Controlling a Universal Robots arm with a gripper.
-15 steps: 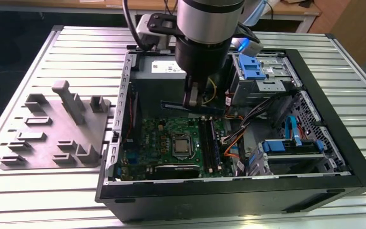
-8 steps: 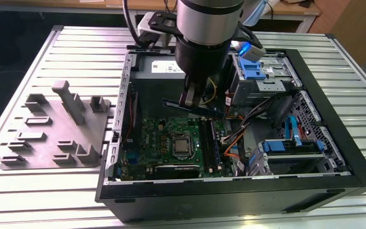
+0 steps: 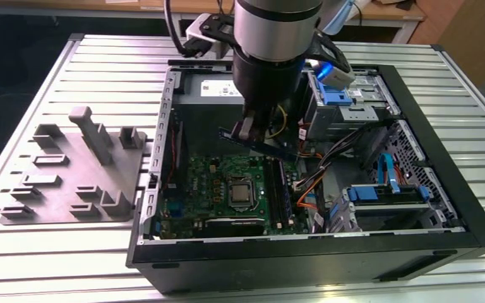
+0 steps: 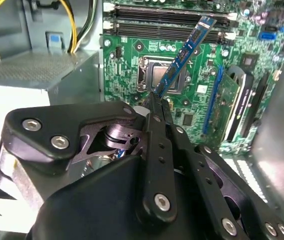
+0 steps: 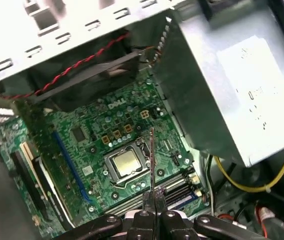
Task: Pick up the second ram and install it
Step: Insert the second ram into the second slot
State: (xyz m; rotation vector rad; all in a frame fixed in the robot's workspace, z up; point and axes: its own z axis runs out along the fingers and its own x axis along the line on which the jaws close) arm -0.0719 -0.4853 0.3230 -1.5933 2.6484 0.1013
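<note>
Holding the ram (image 3: 268,148) clear of the table (image 3: 57,82), the gripper (image 3: 249,131) hangs inside the open case (image 3: 457,208), above the green board (image 3: 213,183). We note the jaws pinching the stick across its flat faces. The ram sits tilted, near the long slots (image 4: 167,20). It looks clear of them, though contact is hard to judge. The grey fixture plate (image 3: 65,183) lies beside the case.
</note>
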